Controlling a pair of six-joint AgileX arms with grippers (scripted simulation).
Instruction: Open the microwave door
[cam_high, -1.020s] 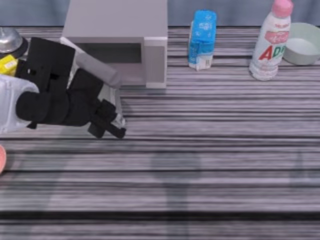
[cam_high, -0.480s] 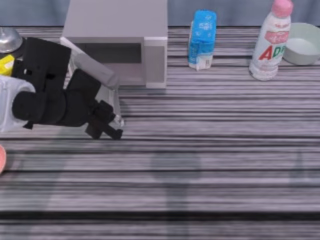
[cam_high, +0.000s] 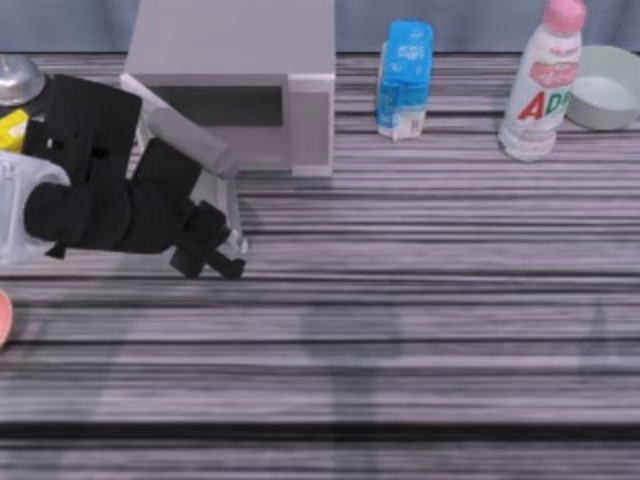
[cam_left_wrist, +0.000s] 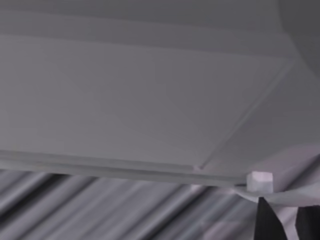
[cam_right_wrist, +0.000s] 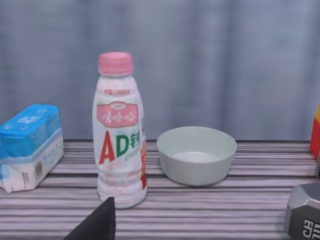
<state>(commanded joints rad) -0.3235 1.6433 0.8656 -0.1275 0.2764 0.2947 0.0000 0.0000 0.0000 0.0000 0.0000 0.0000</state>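
Table: striped grey tabletop (cam_high: 420, 330) is carrying the whole scene, with a blue curtain running along the back.
Microwave: you're looking at the microwave (cam_high: 235, 45) sitting at the back left, cavity already showing.
Door: the microwave door (cam_high: 222, 190) is hanging swung out toward the front, roughly halfway open by my guess (hinge side on the left).
Left gripper: your left gripper (cam_high: 215, 250) is sitting right at the door's free edge; honestly can't tell whether the fingers are pinching the handle or spread, since the left wrist view is mostly showing door panel.
Right arm: parked out of the top view, its wrist camera is staring at the AD bottle (cam_right_wrist: 119, 132), the bowl (cam_right_wrist: 196, 155) and the blue carton (cam_right_wrist: 30, 145).
Risk: if you're pulling straight instead of following the hinge arc, the fingers are probably slipping off the edge, or the whole microwave is getting dragged forward.
Risk two: the left arm is crowding a bell (cam_high: 18, 78) and a yellow item (cam_high: 14, 128) at the left edge, so a wide swing could be knocking them.
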